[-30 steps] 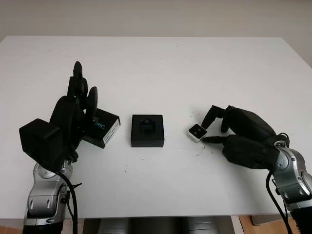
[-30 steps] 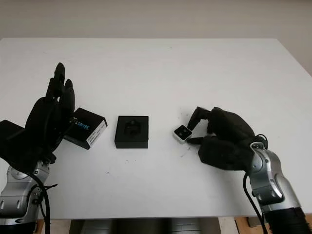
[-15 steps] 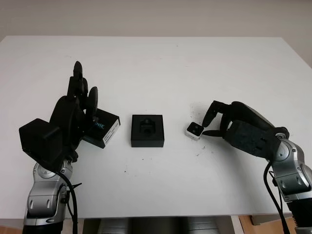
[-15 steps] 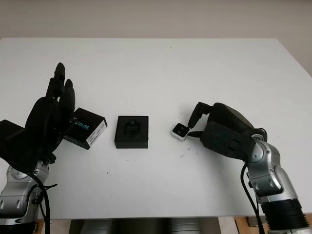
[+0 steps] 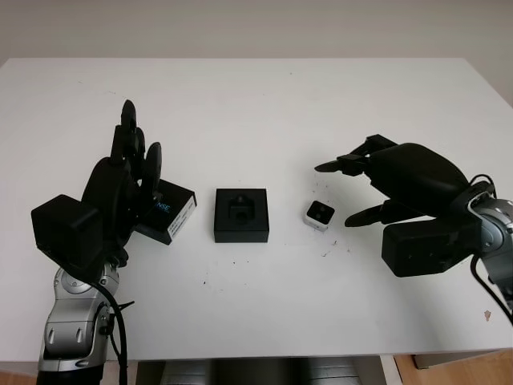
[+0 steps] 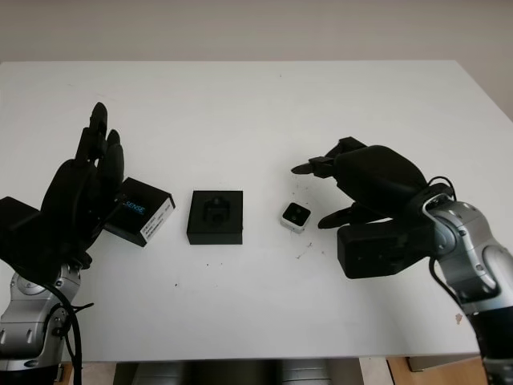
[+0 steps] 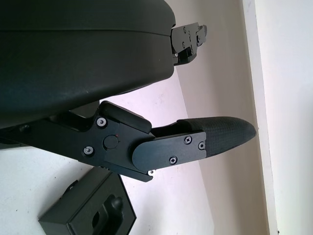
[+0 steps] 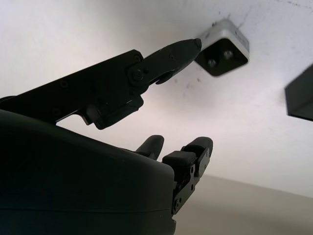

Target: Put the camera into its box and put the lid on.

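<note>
Your camera (image 5: 320, 214), a small white cube with a dark lens face turned up, sits on the white surface (image 5: 264, 120) just right of the open box (image 5: 242, 214), apart from it and not in it. The box is a shallow black square tray with a shaped recess in its middle, lying flat near the centre of the surface. Beyond it on the far left side lies the lid (image 5: 169, 210), a black piece with a white label and blue lettering, set at a slant and well apart from the camera. Your right hand (image 5: 377, 180) hangs just right of the camera, holding nothing, its fingers (image 5: 365, 216) released; one fingertip points toward the camera from the near side without touching it, and the other fingers reach out above it on the far side. In the right wrist view you see that lower finger's tip close to the cube's corner, with the box edge showing past it. Your left hand (image 5: 128, 180) stands upright at the left, over the near end of the lid, open and holding nothing, its fingertips pointing toward the far edge of the surface.
</note>
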You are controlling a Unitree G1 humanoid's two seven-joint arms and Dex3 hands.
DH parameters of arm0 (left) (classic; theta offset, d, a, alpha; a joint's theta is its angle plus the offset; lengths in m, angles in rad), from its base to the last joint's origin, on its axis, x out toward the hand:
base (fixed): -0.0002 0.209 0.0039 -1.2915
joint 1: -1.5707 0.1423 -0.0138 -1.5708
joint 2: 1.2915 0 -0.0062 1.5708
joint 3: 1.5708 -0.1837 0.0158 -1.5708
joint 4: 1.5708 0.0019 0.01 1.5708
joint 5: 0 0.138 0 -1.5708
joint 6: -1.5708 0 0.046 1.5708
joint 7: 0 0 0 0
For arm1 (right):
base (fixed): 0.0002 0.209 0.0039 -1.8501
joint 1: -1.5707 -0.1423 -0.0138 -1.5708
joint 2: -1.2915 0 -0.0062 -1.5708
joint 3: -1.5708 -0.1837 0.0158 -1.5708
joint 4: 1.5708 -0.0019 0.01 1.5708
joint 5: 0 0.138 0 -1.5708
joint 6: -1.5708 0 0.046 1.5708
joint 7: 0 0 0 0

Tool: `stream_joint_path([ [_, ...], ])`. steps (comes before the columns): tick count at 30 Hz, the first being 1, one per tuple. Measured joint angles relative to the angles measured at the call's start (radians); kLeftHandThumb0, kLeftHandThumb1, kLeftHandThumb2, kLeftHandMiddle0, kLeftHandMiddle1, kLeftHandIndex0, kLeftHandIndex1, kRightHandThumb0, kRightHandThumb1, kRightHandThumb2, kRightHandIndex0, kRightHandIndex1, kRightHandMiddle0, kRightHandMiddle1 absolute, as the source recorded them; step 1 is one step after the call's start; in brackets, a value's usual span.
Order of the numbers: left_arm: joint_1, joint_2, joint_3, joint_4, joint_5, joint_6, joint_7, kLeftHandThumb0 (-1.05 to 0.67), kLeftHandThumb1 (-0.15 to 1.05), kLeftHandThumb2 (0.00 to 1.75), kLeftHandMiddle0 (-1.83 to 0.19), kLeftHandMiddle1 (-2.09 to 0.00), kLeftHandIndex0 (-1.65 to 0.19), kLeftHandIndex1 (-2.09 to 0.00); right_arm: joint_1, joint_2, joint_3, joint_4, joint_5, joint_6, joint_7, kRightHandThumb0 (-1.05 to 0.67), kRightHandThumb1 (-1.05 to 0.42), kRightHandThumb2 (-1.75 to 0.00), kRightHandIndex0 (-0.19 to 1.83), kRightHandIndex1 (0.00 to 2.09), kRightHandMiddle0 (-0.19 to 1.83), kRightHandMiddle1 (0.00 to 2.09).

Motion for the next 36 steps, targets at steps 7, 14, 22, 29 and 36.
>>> stream_joint_path([
  [7, 0.001, -0.003, -0.001, -0.005, 0.006, 0.004, 0.014, -0.8, 1.05, 0.6, 0.19, 0.0, 0.19, 0.0, -0.069, -0.01, 0.009, 0.059, -0.034, -0.152, -0.043, -0.54, -0.78, -0.05, 0.41, 0.53, 0.56, 0.17],
  [14, 0.006, -0.005, -0.004, -0.015, 0.005, 0.006, 0.017, -0.79, 1.05, 0.6, 0.19, 0.0, 0.19, 0.0, -0.159, -0.014, 0.091, 0.202, -0.084, -0.294, -0.047, -0.5, -0.8, -0.05, 0.35, 0.65, 0.59, 0.17],
  [22, 0.018, -0.005, -0.004, -0.032, 0.005, 0.022, 0.017, -0.79, 1.05, 0.58, 0.19, 0.0, 0.19, 0.0, -0.251, -0.014, 0.158, 0.377, -0.134, -0.439, -0.087, -0.51, -0.81, -0.06, 0.31, 0.75, 0.61, 0.18],
  [29, 0.019, -0.005, -0.004, -0.033, 0.006, 0.022, 0.018, -0.79, 1.05, 0.59, 0.19, 0.0, 0.19, 0.0, -0.273, -0.014, 0.182, 0.426, -0.204, -0.501, -0.178, -0.52, -0.81, -0.06, 0.27, 0.9, 0.61, 0.2],
  [36, 0.019, -0.009, -0.005, -0.033, 0.007, 0.022, 0.025, -0.79, 1.05, 0.59, 0.19, 0.0, 0.19, 0.0, -0.281, -0.014, 0.2, 0.473, -0.238, -0.516, -0.252, -0.46, -0.84, -0.06, 0.28, 1.0, 0.63, 0.25],
])
